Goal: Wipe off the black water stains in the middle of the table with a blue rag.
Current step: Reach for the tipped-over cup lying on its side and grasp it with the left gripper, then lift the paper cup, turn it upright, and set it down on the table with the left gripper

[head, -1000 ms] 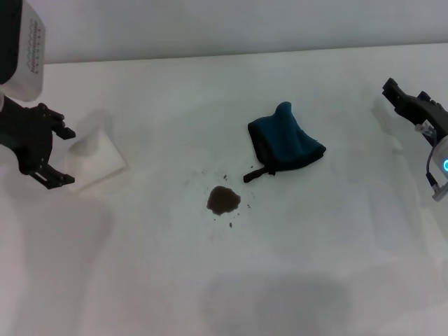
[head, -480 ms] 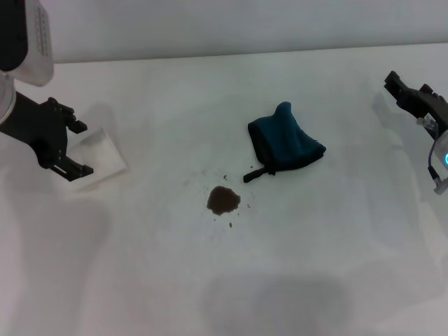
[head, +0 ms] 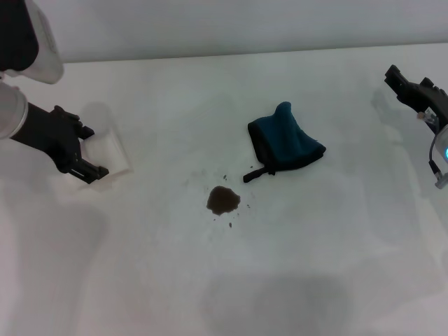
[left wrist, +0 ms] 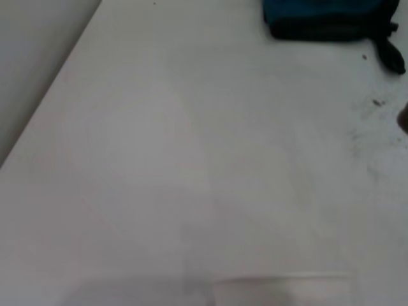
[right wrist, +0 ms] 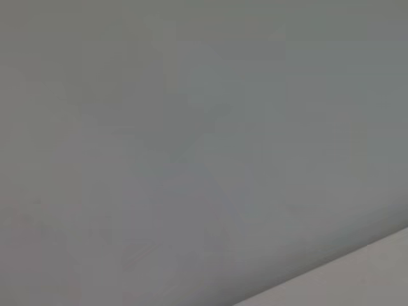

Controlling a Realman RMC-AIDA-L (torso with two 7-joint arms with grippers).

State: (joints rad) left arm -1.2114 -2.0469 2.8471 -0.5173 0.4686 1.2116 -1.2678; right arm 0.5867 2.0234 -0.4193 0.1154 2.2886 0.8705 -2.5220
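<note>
The blue rag (head: 285, 143) lies crumpled on the white table (head: 315, 266), right of centre, its black loop tag (head: 255, 173) pointing toward the stains. The black water stains (head: 223, 200) are a small dark blotch with specks, just in front of and left of the rag. My left gripper (head: 89, 150) is open at the far left, far from the rag, with its fingers on either side of a white object. The left wrist view shows the rag's edge (left wrist: 325, 16) and some specks (left wrist: 376, 102). My right gripper (head: 409, 87) is open and idle at the far right edge.
A flat white object (head: 108, 148) lies on the table at the left, between my left gripper's fingers. The table's back edge meets a grey wall (head: 231, 28). The right wrist view shows grey wall and a corner of the white table.
My left gripper has moved right and forward, so its fingers now flank the white object. The right gripper has barely moved. The rag and stains have not moved.
</note>
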